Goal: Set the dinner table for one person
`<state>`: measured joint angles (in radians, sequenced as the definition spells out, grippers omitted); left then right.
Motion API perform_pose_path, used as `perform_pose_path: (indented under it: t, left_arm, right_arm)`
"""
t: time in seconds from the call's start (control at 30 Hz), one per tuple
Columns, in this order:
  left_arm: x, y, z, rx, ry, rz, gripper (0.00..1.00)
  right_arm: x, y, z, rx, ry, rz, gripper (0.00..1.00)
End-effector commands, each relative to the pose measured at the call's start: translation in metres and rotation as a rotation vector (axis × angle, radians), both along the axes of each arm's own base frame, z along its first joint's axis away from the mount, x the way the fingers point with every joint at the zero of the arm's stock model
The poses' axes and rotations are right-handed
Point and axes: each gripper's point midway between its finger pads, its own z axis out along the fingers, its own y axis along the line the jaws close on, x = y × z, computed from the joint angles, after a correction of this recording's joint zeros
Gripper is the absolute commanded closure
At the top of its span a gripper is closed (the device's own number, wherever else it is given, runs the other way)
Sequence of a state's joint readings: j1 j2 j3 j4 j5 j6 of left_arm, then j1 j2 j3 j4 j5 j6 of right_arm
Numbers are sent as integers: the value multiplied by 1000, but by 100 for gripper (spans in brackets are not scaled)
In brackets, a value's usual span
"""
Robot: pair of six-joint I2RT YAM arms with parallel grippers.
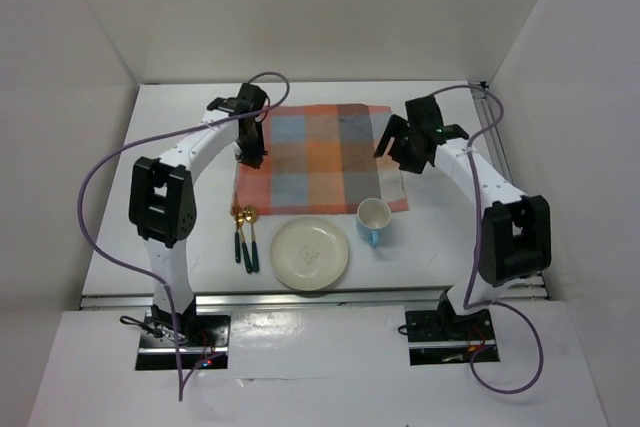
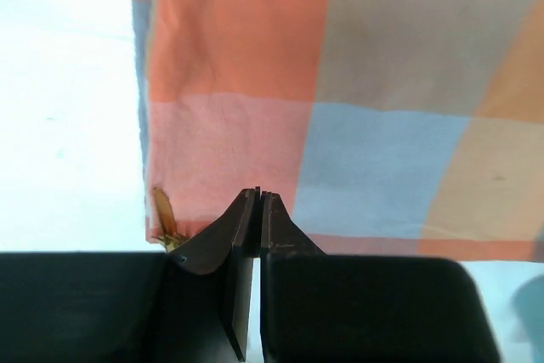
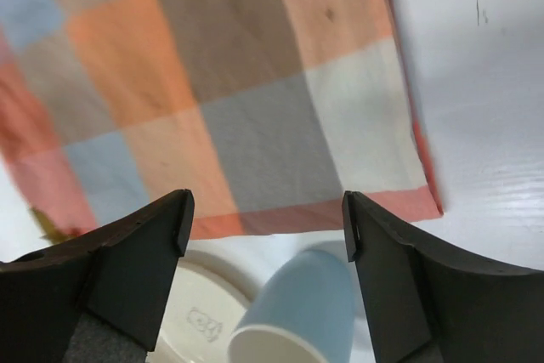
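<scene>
You see from above a large flat white rectangular dinner table (image 1: 180,137) with metal rail edges. It fills the floor of a white-walled enclosure, running from the two arm bases at 6 o'clock to the back wall at 12 o'clock, and everything else lies on it. An orange-and-blue-grey checked cloth (image 1: 320,152) is spread flat just past the table's centre, towards 12 o'clock. A round cream plate (image 1: 310,254) sits at 6 o'clock from the cloth, just off its near edge. A light blue cup (image 1: 374,219) with a white inside stands upright at 2 o'clock from the plate, just beside the cloth's near right corner. Three pieces of cutlery with gold heads and dark green handles lie side by side at 9 o'clock from the plate, heads pointing towards the cloth. Your left gripper (image 1: 250,155) stands over the cloth's left edge. In the left wrist view its jaws are pressed together with only a thin slit between them, and the tips hover above the cloth, short of its near edge (image 2: 259,195). No fabric is caught between them. Your right gripper (image 1: 395,147) hangs above the cloth's right side. In the right wrist view its jaws are spread wide with nothing between them (image 3: 268,218), and the cup and the cloth's corner show beneath.
</scene>
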<state>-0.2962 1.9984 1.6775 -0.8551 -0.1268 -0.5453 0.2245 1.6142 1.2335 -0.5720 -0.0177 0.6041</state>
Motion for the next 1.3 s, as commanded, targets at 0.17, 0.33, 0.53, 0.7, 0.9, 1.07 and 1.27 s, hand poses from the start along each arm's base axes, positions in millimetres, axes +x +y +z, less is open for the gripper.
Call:
perform_pose_path:
  t: [0.17, 0.33, 0.53, 0.7, 0.9, 1.07, 1.27]
  left_arm:
    - [-4, -11, 90, -85, -165, -51, 72]
    - [-35, -34, 106, -225, -208, -103, 60]
    - [-84, -62, 124, -324, -212, -157, 60]
    - [-98, -55, 121, -316, -261, -154, 60]
    - [-98, -45, 109, -250, -237, -160, 60]
    - [-97, -46, 106, -250, -237, -160, 61]
    - [-96, -46, 101, -247, -230, -160, 61]
  right_arm:
    - [-37, -6, 50, 10, -58, 61, 7]
    - [-96, 2, 43, 64, 13, 108, 6]
    - [-115, 4, 43, 66, 12, 121, 6]
    - [-114, 8, 24, 77, 24, 141, 8]
    - [-131, 15, -17, 18, 109, 158, 24]
    - [-129, 8, -24, -34, 106, 137, 40]
    - [-123, 9, -37, -66, 126, 119, 62]
